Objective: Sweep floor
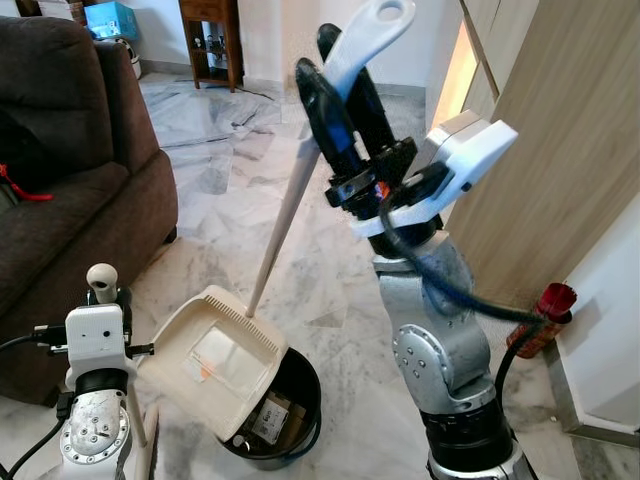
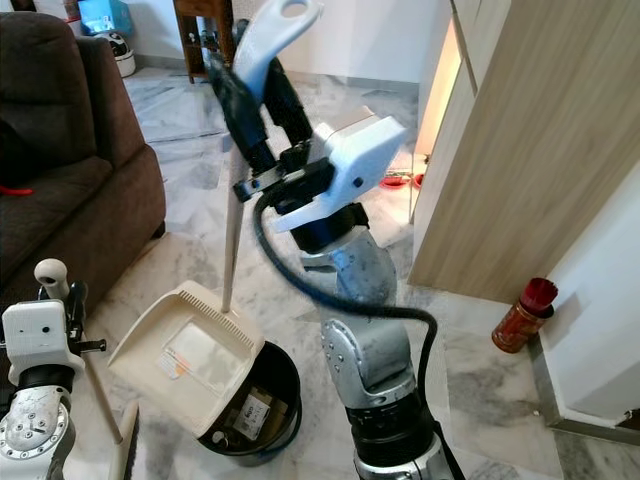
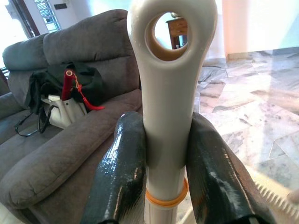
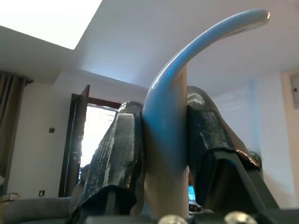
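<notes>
The right hand [image 1: 345,115] is clamping the cream dustpan [image 1: 218,353] handle, tipping the pan over a black bin [image 1: 285,405]. The left wrist view is revealing the left hand [image 3: 166,154] clamping the broom handle [image 3: 169,93] beside the sofa [image 3: 60,140].

Black fingers [image 3: 122,172] clamp cream handle [image 3: 169,93] — sofa [image 3: 70,140] behind.

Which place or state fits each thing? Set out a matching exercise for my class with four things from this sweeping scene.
Things:
1. dustpan
2. black bin
3. sofa
4. right gripper

Places or states:
A. shut on the dustpan's long handle
B. on the marble floor, under the tilted pan
C. at the robot's left, brown
D. tipped over the bin, cream

Pairs: 1-D, 2-B, 3-C, 4-A
</notes>
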